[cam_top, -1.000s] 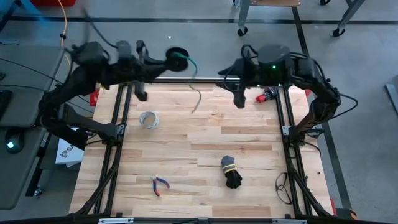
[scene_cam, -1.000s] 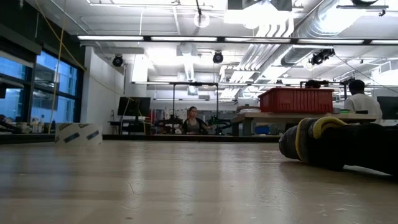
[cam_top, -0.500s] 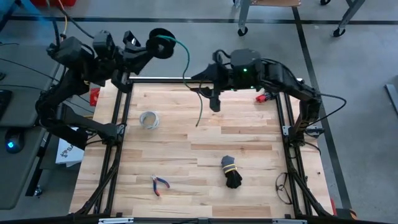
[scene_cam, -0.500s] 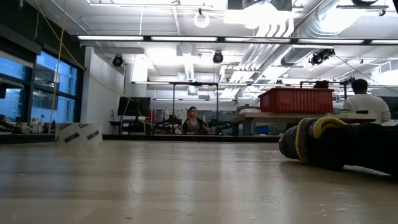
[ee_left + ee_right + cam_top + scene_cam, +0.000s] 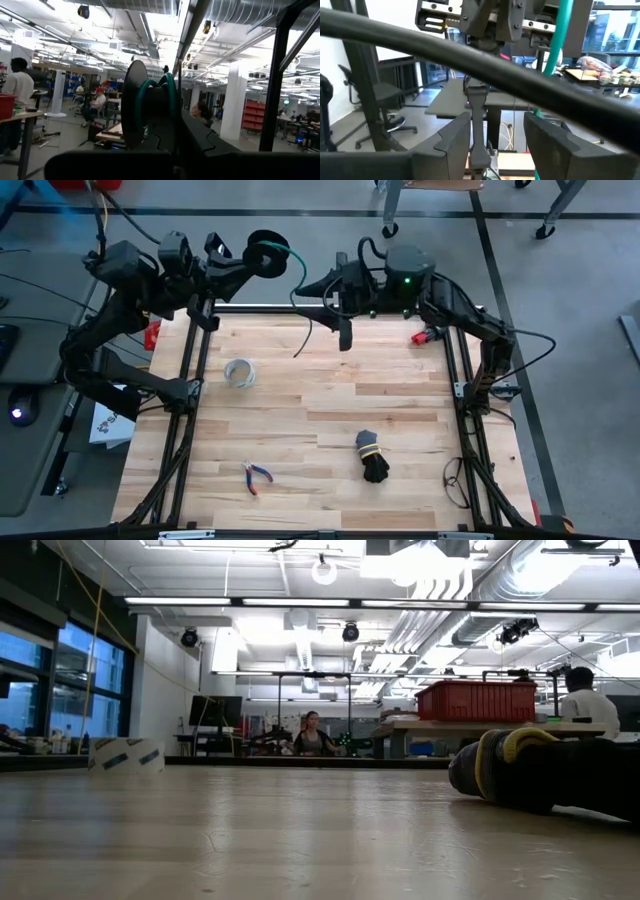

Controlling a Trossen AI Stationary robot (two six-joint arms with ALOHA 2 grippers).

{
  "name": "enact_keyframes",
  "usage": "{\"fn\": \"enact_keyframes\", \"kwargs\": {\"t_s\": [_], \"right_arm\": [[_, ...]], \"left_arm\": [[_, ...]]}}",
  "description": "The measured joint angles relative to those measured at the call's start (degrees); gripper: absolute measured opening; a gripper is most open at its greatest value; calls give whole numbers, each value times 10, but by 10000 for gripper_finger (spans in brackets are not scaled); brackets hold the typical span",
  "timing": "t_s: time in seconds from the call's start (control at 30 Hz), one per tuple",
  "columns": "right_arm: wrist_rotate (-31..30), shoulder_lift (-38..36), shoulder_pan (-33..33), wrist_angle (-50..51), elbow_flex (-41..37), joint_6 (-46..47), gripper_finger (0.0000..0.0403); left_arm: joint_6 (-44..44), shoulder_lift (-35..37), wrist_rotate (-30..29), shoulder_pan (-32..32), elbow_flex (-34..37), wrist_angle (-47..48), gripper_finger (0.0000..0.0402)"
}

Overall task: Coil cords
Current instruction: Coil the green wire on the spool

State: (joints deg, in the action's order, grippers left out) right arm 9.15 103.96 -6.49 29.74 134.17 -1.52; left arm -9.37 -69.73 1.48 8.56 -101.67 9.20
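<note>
Between our left gripper's [image 5: 243, 262] shut jaws sits the mostly wound cord [image 5: 268, 253]; its tail hangs beside our right gripper's [image 5: 322, 292] open jaws, unwound.

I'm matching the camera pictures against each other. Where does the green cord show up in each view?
High view: green cord wound on a dark spool beyond the table's far edge, held by the left gripper; its tail hangs toward the right gripper.
Low view: the tail's end, at the top edge, left of centre.
Left wrist view: on the spool, centre.
Right wrist view: a green strand, upper right.
Shared landmark: the black table frame.
</note>
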Motion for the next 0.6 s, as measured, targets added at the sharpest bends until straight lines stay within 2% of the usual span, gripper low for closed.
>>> {"fn": "enact_keyframes", "kwargs": {"t_s": [0.23,0.47,0.6], "right_arm": [[2,8,-7,-47,0,2,177],[11,7,-7,-34,0,11,177],[23,-1,-7,17,0,2,177]], "left_arm": [[-10,1,8,0,0,-6,1],[-12,1,12,0,0,-28,1],[-10,3,10,0,0,-32,1]]}}
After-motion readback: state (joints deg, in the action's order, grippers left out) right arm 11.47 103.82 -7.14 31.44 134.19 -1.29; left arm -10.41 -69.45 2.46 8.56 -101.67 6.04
